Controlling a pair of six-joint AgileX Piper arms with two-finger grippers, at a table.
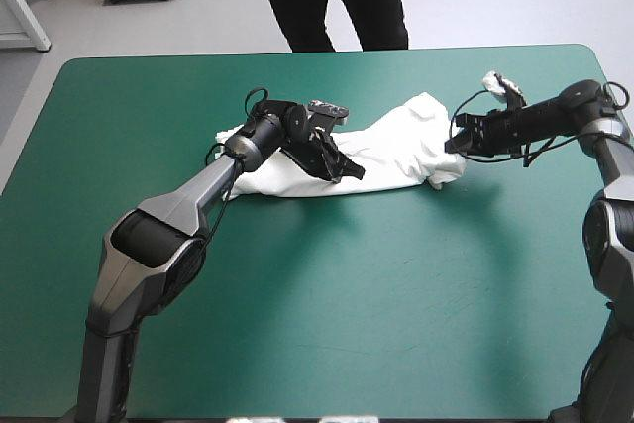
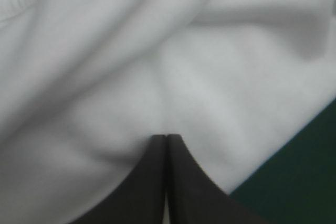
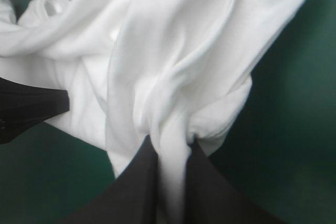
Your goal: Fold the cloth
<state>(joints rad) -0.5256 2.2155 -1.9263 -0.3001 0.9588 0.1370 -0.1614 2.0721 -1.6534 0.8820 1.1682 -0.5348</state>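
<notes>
While the crumpled white short-sleeved cloth T-shirt (image 1: 396, 151) lies toward twelve o'clock on the teal-green table cover (image 1: 347, 304), left gripper (image 1: 342, 167) and right gripper (image 1: 458, 143), black fins, the left's shut empty on its fabric and the right's pinched nearly closed on it, should draw apart evenly toward nine and three o'clock.

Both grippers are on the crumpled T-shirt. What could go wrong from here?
1. The right gripper is shut on a thick bunched twist of the T-shirt, so pulling may drag several layers instead of one edge.
2. The left gripper rests shut and empty on mid-cloth, not holding a hem or corner, so the shirt may stay a crumpled heap.
</notes>
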